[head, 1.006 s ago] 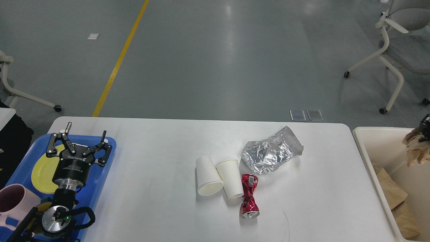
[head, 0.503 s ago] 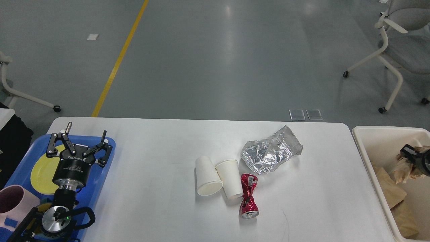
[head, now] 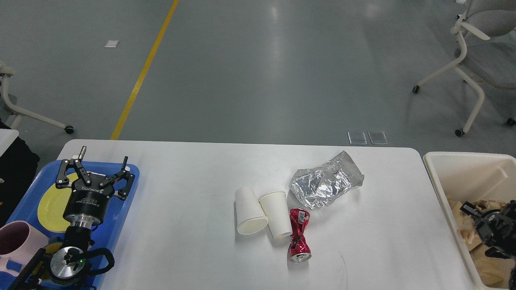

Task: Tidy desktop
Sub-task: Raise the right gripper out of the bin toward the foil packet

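At the lower left of the frame the left gripper (head: 95,171) hangs over the blue tray (head: 128,192) with its fingers spread wide and nothing between them; a yellow plate (head: 50,205) and a pink mug (head: 16,241) lie in the tray beneath. At the lower right edge the right gripper (head: 481,217) sits dark inside the cream bin (head: 439,189) among brown paper, and whether it is spread or closed cannot be told. The desktop (head: 193,241) fills the lower middle, its long axis running left to right across the frame. It looks rigid, smooth and probably slippery; it is not itself for grasping. The litter at its centre looks light and crushable: two paper cups (head: 250,211) lying on their sides, a crumpled red can (head: 298,235) and a foil bag (head: 325,186).
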Controlling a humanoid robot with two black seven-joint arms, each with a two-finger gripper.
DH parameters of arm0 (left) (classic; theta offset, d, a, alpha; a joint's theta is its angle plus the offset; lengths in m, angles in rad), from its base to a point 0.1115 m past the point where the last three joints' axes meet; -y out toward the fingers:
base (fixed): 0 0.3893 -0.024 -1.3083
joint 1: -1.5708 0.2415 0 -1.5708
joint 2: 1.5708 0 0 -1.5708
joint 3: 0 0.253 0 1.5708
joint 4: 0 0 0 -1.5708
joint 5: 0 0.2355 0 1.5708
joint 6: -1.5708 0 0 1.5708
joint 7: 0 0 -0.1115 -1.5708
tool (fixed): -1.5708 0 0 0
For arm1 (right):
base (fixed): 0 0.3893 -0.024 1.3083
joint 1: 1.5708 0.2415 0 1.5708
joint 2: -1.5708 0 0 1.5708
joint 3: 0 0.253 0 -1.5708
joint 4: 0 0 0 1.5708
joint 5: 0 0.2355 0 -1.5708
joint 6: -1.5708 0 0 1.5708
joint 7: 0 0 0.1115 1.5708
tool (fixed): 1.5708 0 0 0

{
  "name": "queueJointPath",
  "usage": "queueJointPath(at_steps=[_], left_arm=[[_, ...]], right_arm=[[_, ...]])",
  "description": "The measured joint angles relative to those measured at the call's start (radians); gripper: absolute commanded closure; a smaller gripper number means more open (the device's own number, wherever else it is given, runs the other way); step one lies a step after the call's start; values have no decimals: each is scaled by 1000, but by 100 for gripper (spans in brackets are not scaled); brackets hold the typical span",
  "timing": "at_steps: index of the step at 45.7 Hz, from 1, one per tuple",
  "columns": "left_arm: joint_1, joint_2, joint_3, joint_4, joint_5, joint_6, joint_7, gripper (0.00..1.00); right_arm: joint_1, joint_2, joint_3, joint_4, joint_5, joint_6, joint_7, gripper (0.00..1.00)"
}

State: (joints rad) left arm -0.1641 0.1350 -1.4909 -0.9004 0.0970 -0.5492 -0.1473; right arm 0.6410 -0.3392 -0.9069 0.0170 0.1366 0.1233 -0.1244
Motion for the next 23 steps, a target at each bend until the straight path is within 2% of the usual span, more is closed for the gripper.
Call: queueJointPath(at_steps=[18, 19, 23], left_arm=[[0, 0, 0, 0, 1, 0, 0, 4], [0, 0, 0, 0, 1, 0, 0, 4], [0, 0, 0, 0, 1, 0, 0, 4]], right_arm=[[-73, 32, 8, -1, 0, -46, -3, 100], [-77, 35, 8, -1, 0, -51, -3, 96], [-85, 41, 7, -1, 0, -77, -3, 36]])
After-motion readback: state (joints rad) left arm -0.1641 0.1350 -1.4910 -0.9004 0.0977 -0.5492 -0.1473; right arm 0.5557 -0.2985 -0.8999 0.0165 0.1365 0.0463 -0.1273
